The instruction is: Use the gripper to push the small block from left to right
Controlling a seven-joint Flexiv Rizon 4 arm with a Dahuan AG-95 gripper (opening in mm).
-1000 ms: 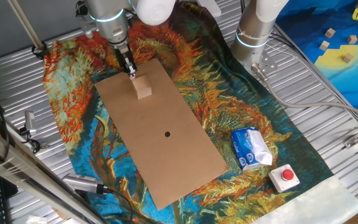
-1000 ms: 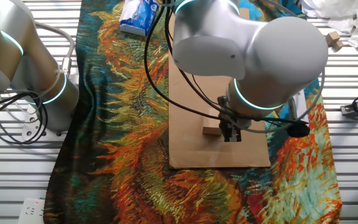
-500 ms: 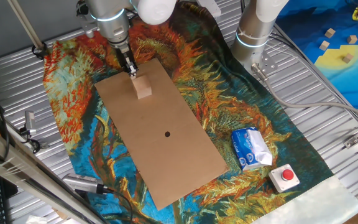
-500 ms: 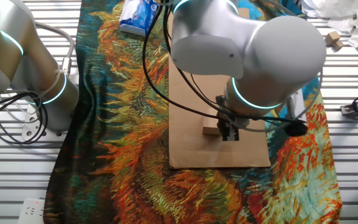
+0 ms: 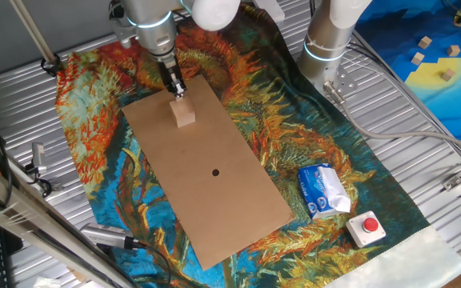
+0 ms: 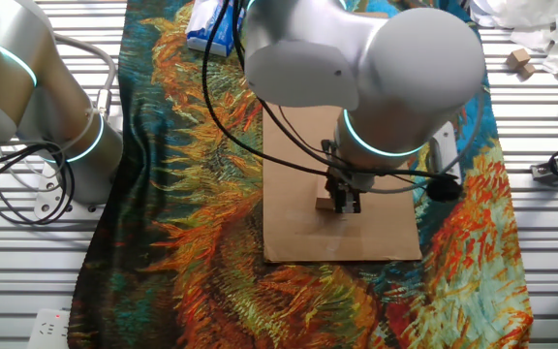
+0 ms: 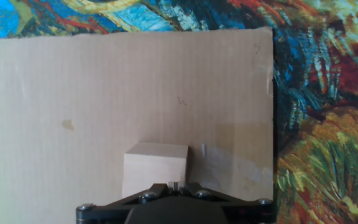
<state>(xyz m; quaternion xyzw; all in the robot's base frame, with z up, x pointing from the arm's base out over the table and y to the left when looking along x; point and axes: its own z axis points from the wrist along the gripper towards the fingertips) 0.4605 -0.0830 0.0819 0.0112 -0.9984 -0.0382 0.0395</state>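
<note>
Pincer (image 5: 178,90) black, narrow, fingers clenched together, tip touching top edge of smooth light-tan wooden cube (image 5: 185,114). Cube resting near end of flat brown cardboard sheet (image 5: 214,200), over swirly painted cloth (image 5: 94,128), on ribbed metal surface (image 5: 422,160).

Gripper (image 5: 179,90) tip directly above small block (image 5: 185,114) on cardboard sheet (image 5: 206,168).
</note>
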